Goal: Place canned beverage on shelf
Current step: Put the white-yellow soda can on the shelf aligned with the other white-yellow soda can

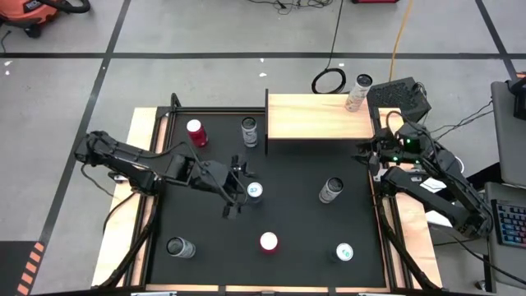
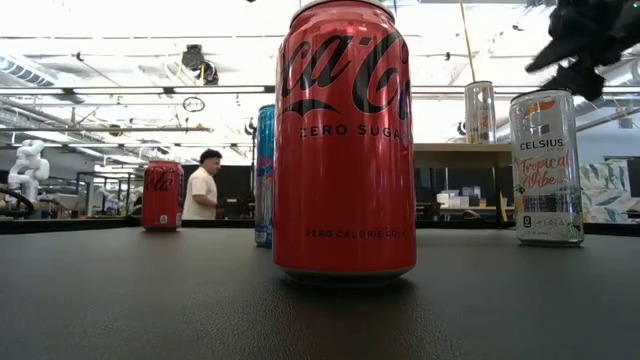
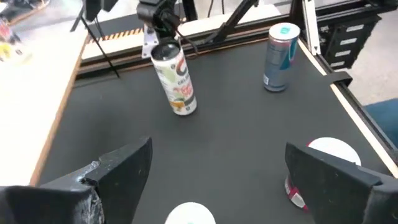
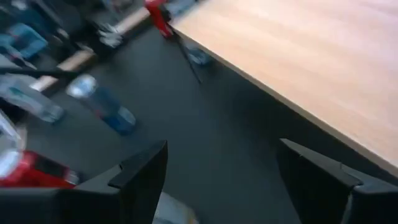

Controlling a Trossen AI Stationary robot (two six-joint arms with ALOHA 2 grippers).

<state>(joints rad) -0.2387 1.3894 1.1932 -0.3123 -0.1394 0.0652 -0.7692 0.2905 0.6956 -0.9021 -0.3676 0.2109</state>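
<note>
Several cans stand upright on the black table. The pale-wood shelf is at the far right, with one can at its far right corner. My left gripper hangs open over the table's middle, beside a blue-topped can whose pale top shows low between the fingers; I see no touch. Ahead of it in the left wrist view stand a Celsius can, a blue can and a red can. My right gripper is open at the table's right edge, near the shelf's board.
A red can and a grey can stand at the far side left of the shelf. Another grey can stands near left. The big red can fills the low view. A person is in the room beyond.
</note>
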